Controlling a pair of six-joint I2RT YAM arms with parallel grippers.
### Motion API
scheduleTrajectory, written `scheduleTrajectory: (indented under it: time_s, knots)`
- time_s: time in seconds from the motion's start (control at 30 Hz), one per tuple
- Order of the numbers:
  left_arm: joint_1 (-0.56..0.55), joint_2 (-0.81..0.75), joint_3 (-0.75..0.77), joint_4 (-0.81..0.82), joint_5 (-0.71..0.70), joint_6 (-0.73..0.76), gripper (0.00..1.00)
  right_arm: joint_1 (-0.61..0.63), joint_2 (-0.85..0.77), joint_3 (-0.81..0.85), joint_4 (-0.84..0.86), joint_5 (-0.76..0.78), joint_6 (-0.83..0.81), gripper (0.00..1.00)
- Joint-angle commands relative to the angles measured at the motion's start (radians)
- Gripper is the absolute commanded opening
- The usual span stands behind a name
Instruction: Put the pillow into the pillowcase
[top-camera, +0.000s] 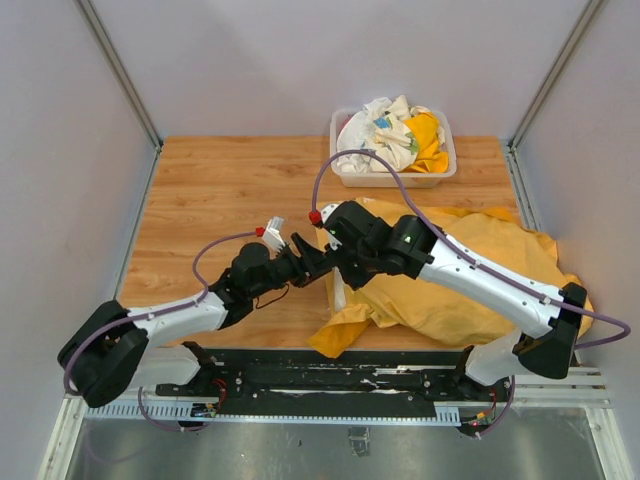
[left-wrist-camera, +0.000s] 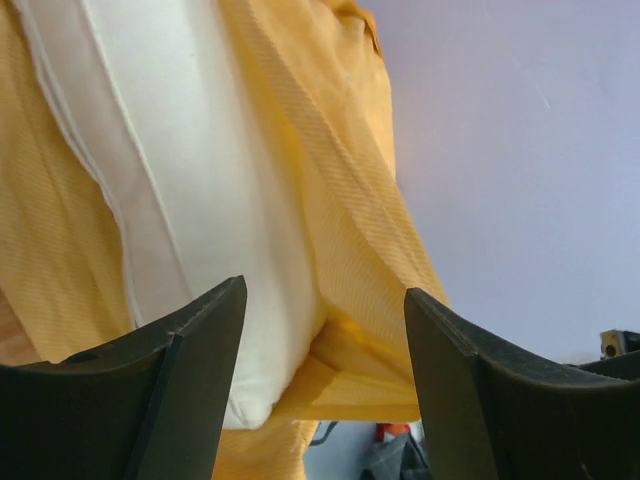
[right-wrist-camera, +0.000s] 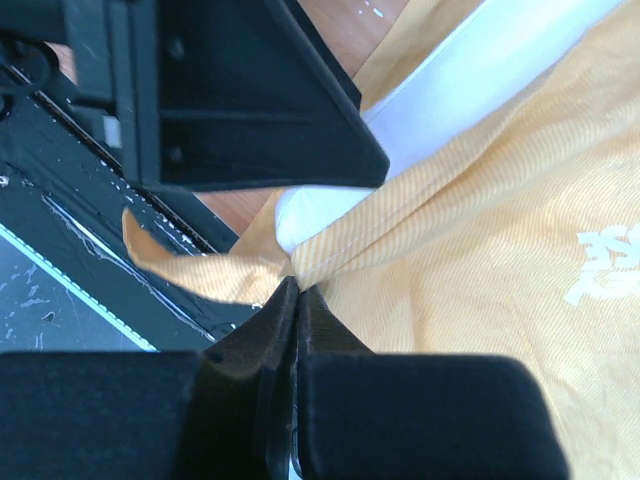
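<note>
The orange-yellow pillowcase (top-camera: 470, 275) lies crumpled on the right of the table. A white edge of the pillow (top-camera: 340, 296) shows at its open left end, and the rest is inside the case. My right gripper (right-wrist-camera: 298, 285) is shut on the pillowcase (right-wrist-camera: 480, 250) hem, just beside the pillow (right-wrist-camera: 470, 80) corner. My left gripper (left-wrist-camera: 325, 295) is open. The pillow (left-wrist-camera: 200, 200) and a fold of pillowcase (left-wrist-camera: 345, 200) hang just beyond its fingers (left-wrist-camera: 190, 380), untouched. In the top view, the left gripper (top-camera: 318, 258) and right gripper (top-camera: 340, 272) meet at the case's opening.
A white bin (top-camera: 345, 172) of mixed cloths stands at the back edge of the wooden table (top-camera: 220, 190). Grey walls close in the left, back and right sides. The black base rail (top-camera: 330, 380) runs along the near edge.
</note>
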Motion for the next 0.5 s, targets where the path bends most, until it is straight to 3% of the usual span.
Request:
scheduleTrajectory:
  time_s: [0.0, 0.27, 0.47]
  knots:
    - [0.039, -0.093, -0.026, -0.251, -0.127, 0.029, 0.7, -0.013, -0.034, -0.012, 0.068, -0.024, 0.02, 0.01]
    - [0.057, -0.084, -0.069, -0.399, -0.041, -0.001, 0.7, -0.052, -0.04, -0.022, 0.085, -0.023, -0.005, 0.01]
    - [0.064, -0.04, -0.15, -0.302, 0.061, -0.092, 0.7, -0.102, -0.055, -0.007, 0.077, -0.018, -0.045, 0.01]
